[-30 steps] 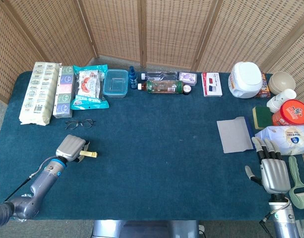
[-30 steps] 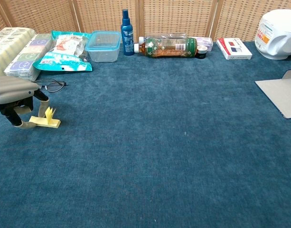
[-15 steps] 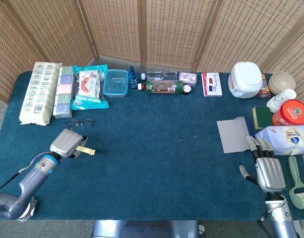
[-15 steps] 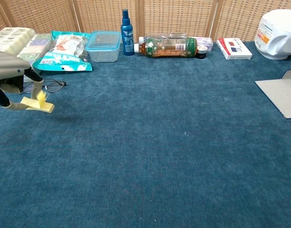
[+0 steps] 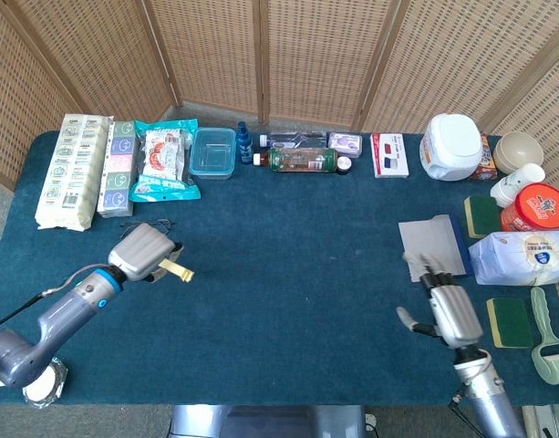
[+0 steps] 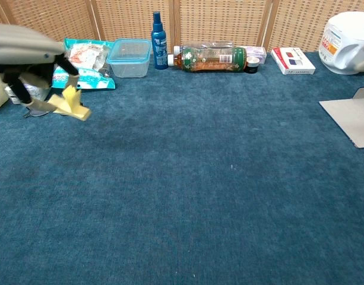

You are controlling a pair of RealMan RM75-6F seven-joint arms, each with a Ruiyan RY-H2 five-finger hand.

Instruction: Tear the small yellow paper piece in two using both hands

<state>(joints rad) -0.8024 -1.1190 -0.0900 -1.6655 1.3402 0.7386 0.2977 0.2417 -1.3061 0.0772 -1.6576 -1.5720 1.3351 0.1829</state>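
Left hand (image 5: pixel 142 251) now higher and further inward over desk (image 5: pixel 288 301) than 1 s ago, pinching yellow paper piece (image 5: pixel 177 269) clear of surface. Right hand (image 5: pixel 450 315) has moved inward, fingers spread, holding nothing. Paper light, thin, floppy; likely tears easily. Free end juts toward centre: right hand should pinch there, close beside left fingers.

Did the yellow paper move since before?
Yes. The left hand has carried the yellow paper up off the table and rightward, closer to the glasses.
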